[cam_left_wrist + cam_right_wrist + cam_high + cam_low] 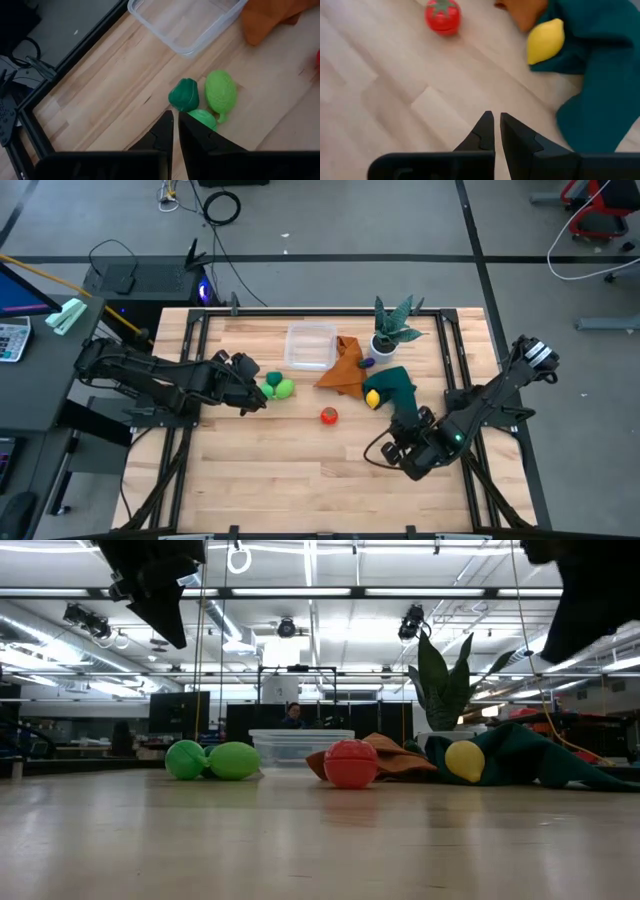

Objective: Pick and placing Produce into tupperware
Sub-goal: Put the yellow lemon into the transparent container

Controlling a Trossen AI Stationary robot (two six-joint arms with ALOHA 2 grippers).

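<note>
Nothing is packed yet: the tupperware (310, 345) sits empty near the table's far edge. The left gripper (256, 401), fingers together, hovers beside the green produce (279, 387). The right gripper (391, 451), also closed and empty, moves above the right side of the table; tomato (328, 416) and lemon (372, 398) remain out.

Bright even light from ceiling strip lights (420, 590), soft faint shadows, blurred foreground tabletop (320, 840) in low view
</note>
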